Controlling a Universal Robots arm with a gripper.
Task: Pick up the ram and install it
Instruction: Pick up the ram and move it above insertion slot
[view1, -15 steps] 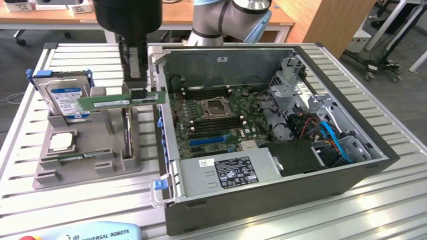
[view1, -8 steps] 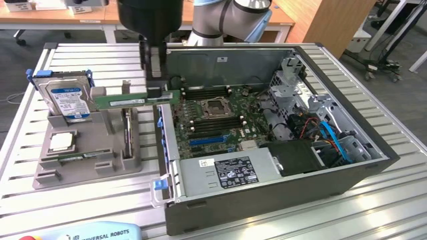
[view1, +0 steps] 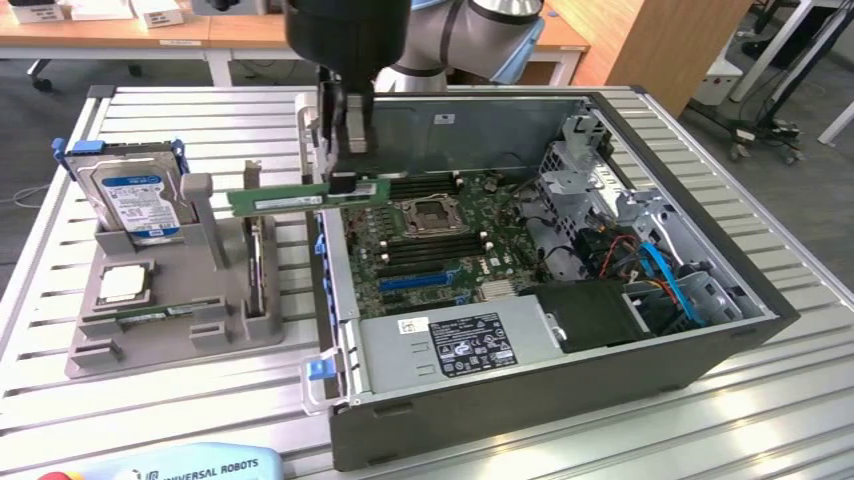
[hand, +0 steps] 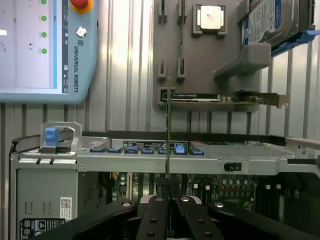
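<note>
The jaws clamp the ram (view1: 300, 198) at one end; its nine-o'clock overhang could pivot and clip the case (view1: 534, 405).

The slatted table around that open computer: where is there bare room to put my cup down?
Bare slats lie beside the computer case at the exterior view's right, and between the grey parts holder and the pendant. Crowded: the gap between holder and case, where the gripper holds the ram.
</note>
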